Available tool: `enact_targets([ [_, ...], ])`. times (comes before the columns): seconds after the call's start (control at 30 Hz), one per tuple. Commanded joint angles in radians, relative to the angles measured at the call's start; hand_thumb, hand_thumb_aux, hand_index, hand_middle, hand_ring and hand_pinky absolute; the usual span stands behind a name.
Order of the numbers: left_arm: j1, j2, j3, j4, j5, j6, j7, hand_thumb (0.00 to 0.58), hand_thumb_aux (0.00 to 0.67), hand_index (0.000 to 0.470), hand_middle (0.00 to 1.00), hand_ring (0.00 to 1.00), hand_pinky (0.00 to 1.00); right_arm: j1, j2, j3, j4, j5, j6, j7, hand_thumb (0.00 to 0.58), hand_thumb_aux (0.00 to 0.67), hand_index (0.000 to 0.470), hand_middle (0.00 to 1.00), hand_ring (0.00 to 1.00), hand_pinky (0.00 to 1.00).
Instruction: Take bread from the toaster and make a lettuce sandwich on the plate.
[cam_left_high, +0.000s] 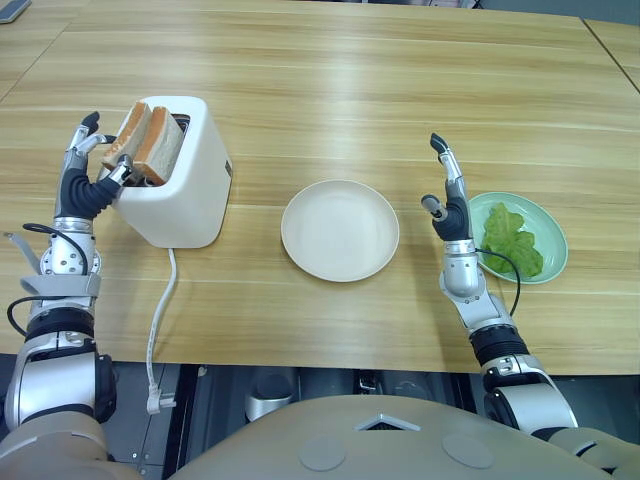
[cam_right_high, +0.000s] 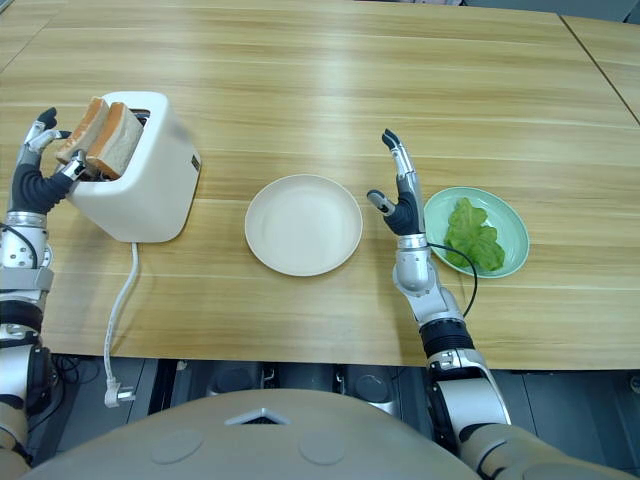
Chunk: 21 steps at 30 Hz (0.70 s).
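Note:
A white toaster stands at the left of the table with two slices of bread sticking out of its top, leaning left. My left hand is at the toaster's left side, its fingers open beside the outer slice. The empty cream plate lies at the table's middle. Lettuce rests in a green dish at the right. My right hand stands upright and open between plate and dish, holding nothing.
The toaster's white cord runs over the table's front edge, its plug hanging below. The wooden table stretches far behind the objects. A seam with a neighbouring table runs at the far right.

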Motion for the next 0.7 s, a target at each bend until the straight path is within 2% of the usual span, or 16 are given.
enact_targets([
  [0.03, -0.015, -0.026, 0.041, -0.080, -0.087, 0.005, -0.057, 0.580, 0.670, 0.460, 0.00, 0.00, 0.00, 0.002, 0.000, -0.008, -0.002, 0.018, 0.008, 0.001, 0.000, 0.000, 0.000, 0.00, 0.00, 0.00],
  [0.4, 0.004, -0.058, 0.134, -0.253, -0.165, 0.097, -0.069, 0.580, 0.670, 0.460, 0.00, 0.00, 0.00, 0.004, 0.006, -0.006, -0.006, 0.017, 0.010, 0.002, 0.000, 0.000, 0.000, 0.00, 0.00, 0.00],
  [0.47, 0.006, -0.060, 0.146, -0.292, -0.163, 0.106, -0.066, 0.580, 0.670, 0.460, 0.51, 0.51, 0.51, 0.004, 0.007, -0.006, -0.005, 0.016, 0.010, 0.001, 0.000, 0.000, 0.000, 0.00, 0.00, 0.00],
  [0.5, 0.007, -0.060, 0.150, -0.308, -0.160, 0.109, -0.065, 0.580, 0.670, 0.460, 0.51, 0.51, 0.51, 0.004, 0.007, -0.006, -0.005, 0.016, 0.009, 0.000, 0.000, 0.000, 0.000, 0.00, 0.00, 0.00],
  [0.53, 0.009, -0.062, 0.153, -0.324, -0.157, 0.112, -0.065, 0.580, 0.670, 0.460, 1.00, 1.00, 1.00, 0.004, 0.007, -0.006, -0.005, 0.015, 0.009, 0.000, 0.000, 0.000, 0.000, 0.00, 0.00, 0.00],
  [0.7, 0.000, -0.056, 0.174, -0.381, -0.145, 0.130, -0.054, 0.580, 0.670, 0.460, 1.00, 1.00, 1.00, 0.001, 0.009, -0.005, -0.001, 0.015, 0.009, -0.001, 0.000, 0.000, 0.000, 0.00, 0.00, 0.00],
])
